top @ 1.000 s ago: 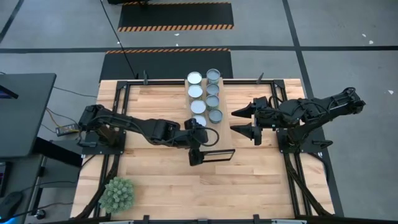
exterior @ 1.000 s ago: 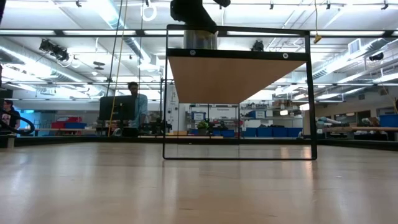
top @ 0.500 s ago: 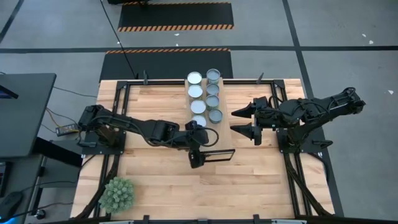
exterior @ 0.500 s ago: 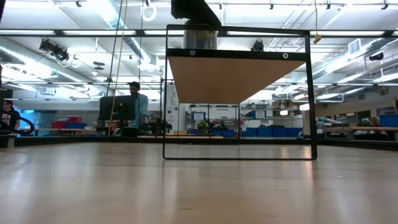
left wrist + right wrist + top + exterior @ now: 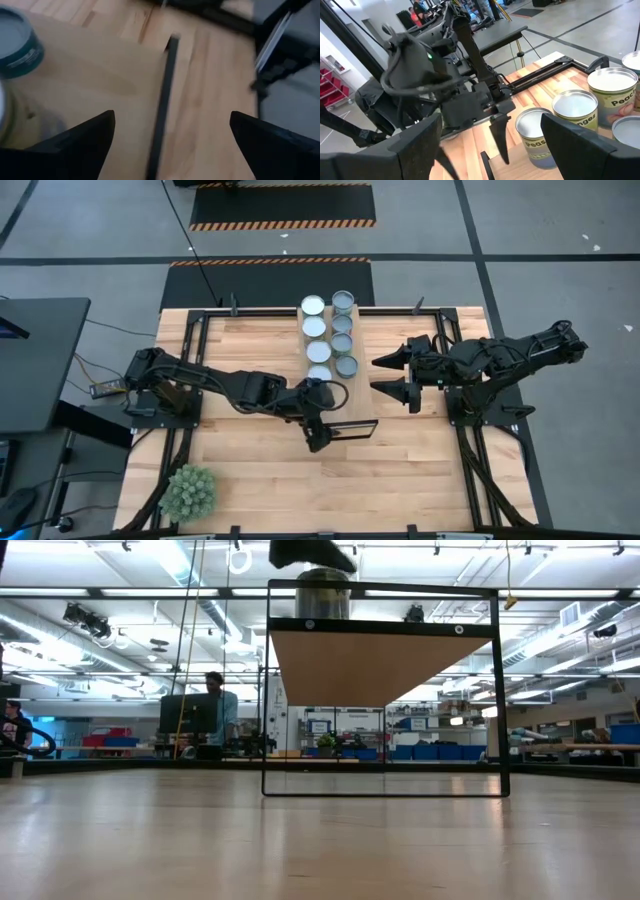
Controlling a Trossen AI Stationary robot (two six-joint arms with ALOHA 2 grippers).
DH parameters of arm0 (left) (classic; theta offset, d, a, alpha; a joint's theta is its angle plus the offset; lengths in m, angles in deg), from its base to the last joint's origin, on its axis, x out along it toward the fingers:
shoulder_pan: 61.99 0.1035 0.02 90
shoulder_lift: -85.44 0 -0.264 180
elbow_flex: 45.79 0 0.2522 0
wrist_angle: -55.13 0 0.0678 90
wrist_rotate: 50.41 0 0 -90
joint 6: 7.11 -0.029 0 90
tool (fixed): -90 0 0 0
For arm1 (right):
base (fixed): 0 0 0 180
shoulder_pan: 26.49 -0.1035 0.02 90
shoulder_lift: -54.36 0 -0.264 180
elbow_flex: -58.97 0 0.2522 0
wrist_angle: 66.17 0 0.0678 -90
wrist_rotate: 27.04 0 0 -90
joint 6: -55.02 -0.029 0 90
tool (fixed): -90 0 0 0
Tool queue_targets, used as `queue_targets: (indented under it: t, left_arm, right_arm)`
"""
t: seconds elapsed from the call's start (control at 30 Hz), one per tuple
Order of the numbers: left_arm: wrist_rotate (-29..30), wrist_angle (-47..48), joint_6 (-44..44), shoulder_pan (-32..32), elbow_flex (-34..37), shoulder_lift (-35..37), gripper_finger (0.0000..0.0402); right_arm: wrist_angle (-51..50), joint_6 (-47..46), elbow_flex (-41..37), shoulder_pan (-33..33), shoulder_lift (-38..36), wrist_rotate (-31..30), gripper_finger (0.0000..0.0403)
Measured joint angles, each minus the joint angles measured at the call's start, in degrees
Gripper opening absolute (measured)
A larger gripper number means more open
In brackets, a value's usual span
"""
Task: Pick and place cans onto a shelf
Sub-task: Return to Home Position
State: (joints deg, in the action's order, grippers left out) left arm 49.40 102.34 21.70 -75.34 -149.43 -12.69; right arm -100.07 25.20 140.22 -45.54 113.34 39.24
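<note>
**Seen from above.** The shelf [image 5: 356, 406] stands in the middle of the table [image 5: 250, 480], its long sides running from the far edge toward the near one. The cans [image 5: 314, 327] stand upright on its far half, eight in all. They form two rows side by side, silvery tops up, each can close against the next. The near half of the shelf top is bare wood.

**Left arm.** The left gripper [image 5: 318, 436] hangs over the near end of the shelf, toward its left side. It is near the last can of the left row but apart from it. Its own wrist camera shows its two fingers [image 5: 85, 142] spread wide with nothing between them. Below them lie the pale shelf top and its dark edge, and one teal-labelled can stands farther off.

**Right arm.** The right gripper [image 5: 378, 376] waits just beside the shelf's right long side, about level with the nearest cans. It points toward the shelf, its fingers wide apart and empty.

**From table height.** The shelf shows as a dark frame with a wooden board across its top. One can is visible on it, with a dark part of an arm above.

**Surroundings.** A person [image 5: 215, 705] stands in the room behind. A small green plant [image 5: 188, 492] sits at the table's near left corner.
</note>
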Motion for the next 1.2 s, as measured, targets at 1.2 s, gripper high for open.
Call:
queue_targets:
  t: [1.2]
  left_arm:
    - [-15.15,-6.26,13.91,0.35,-0.04,1.49,0.04]
  right_arm:
    - [14.95,-0.26,0.02,0.64,0.41,-0.64,0.0347]
